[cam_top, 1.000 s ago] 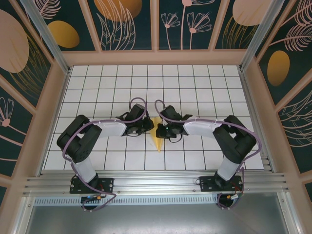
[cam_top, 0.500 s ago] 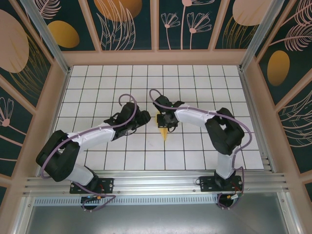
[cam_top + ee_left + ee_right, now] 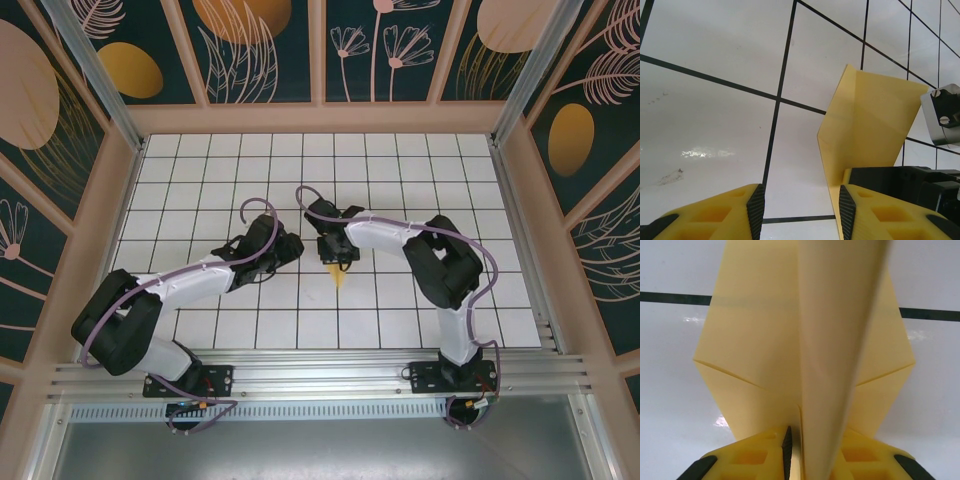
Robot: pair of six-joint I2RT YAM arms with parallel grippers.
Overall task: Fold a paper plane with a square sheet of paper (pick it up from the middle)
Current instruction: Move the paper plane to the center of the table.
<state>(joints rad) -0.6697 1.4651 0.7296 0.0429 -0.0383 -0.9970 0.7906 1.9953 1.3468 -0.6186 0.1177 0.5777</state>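
Ridge of pale yellow pointed paper plane sits inside right claw, can't tell if clamped; left claw apart, empty.

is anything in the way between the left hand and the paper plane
Nothing visible. In the left wrist view the open left hand has bare tile between its fingers, and the paper plane stands right beside one finger. The right hand has the plane's ridge between its fingers.
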